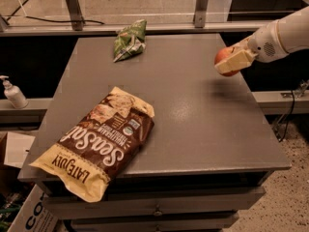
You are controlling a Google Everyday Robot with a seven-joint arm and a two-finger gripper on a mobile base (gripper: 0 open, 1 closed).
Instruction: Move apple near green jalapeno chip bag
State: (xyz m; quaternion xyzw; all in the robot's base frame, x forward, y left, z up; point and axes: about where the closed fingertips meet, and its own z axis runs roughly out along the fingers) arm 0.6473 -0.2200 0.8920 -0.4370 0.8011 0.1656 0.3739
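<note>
Foreground: brown-and-yellow bag [99, 144] lies flat at the front-left of the worktop [193, 115], its lower corner hanging over the edge. It's not part of the job and sits well off the likely travel line, so no need to touch it. Soap bottle [13, 93] stands on a lower ledge to the left, off the worktop, irrelevant.

Mid-depth, right side: claw [231, 62] comes in from the right on the white arm [285, 35] and is pinching the apple [223, 54] from the sides. The apple looks held clear of the surface; a soft shadow [227, 88] sits on the worktop below it. Carrying it raised makes sense, since a round fruit would roll if dragged.

Far edge, left of centre: green chip bag [129, 40], crumpled and propped up a bit, near the back rail. Apple and green chip bag are well apart, with bare worktop between them.

Read: grasp done, transfer is the step in hand. Next move is a sweep left and back, then set down just beside the green chip bag, not on it. Risk: the apple rolls on release.
</note>
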